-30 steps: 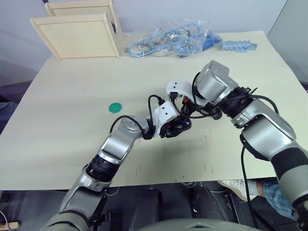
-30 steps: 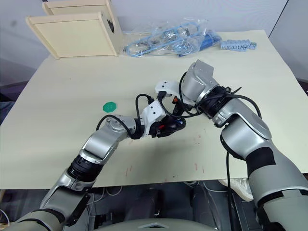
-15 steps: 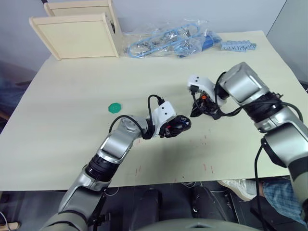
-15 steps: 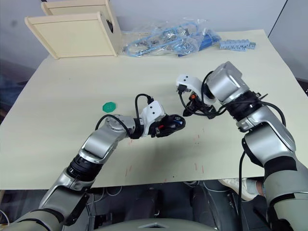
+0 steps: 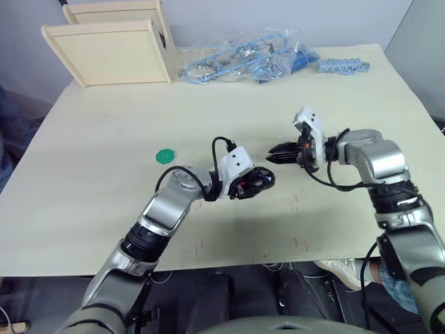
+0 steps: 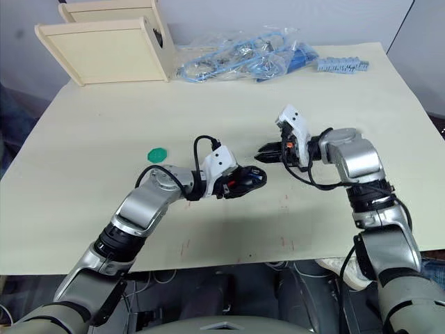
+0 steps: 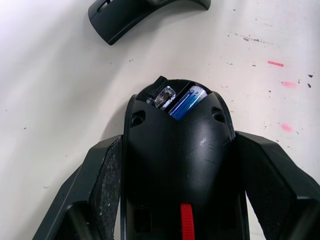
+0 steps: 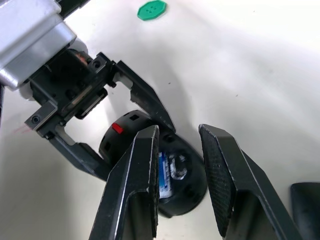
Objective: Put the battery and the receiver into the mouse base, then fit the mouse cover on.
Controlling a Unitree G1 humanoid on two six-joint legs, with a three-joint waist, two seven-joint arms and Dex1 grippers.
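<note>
Left eye view, centre of frame: left gripper clamped on black oval mouse base; just right of it, right gripper slightly parted, empty; green octagonal disc at left.

Left wrist view: blue-and-white cylindrical battery and tiny grey receiver seated in base's recess at middle; glossy black curved mouse cover on cream table, upper left.

Right wrist view: fingers narrowly apart, holding nothing, base behind them, lower centre.
</note>
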